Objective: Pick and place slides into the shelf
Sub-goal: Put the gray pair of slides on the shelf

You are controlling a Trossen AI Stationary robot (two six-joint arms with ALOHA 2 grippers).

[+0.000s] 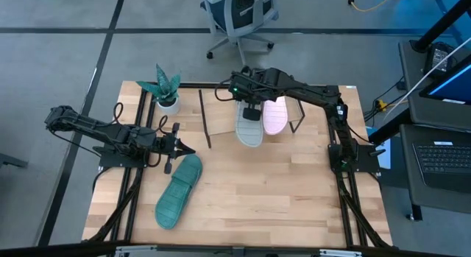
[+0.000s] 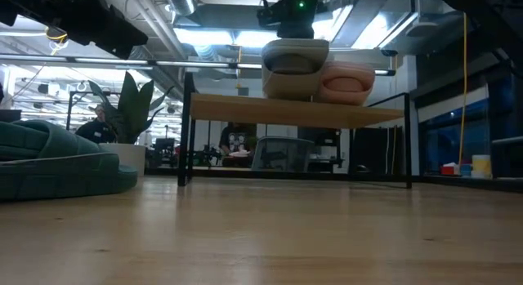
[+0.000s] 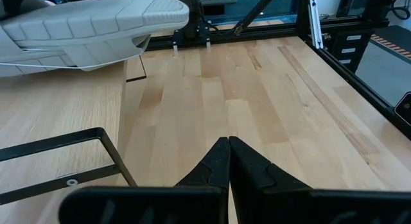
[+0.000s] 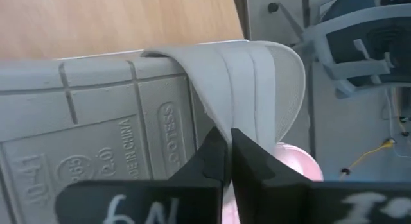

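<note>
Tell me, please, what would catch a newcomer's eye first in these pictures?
The right gripper is shut on the strap of the grey slide, which sits on the shelf beside the pale pink slide. The teal slide lies on the table near the left gripper.

You have a grey floor (image 1: 66, 58) around the table, an office chair (image 1: 239, 18) behind it, and a laptop (image 1: 445, 157) at right.

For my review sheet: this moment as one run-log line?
right gripper: shut on grey slide, at shelf | pink slide: on shelf | teal slide: on table | left gripper: shut, empty
</note>
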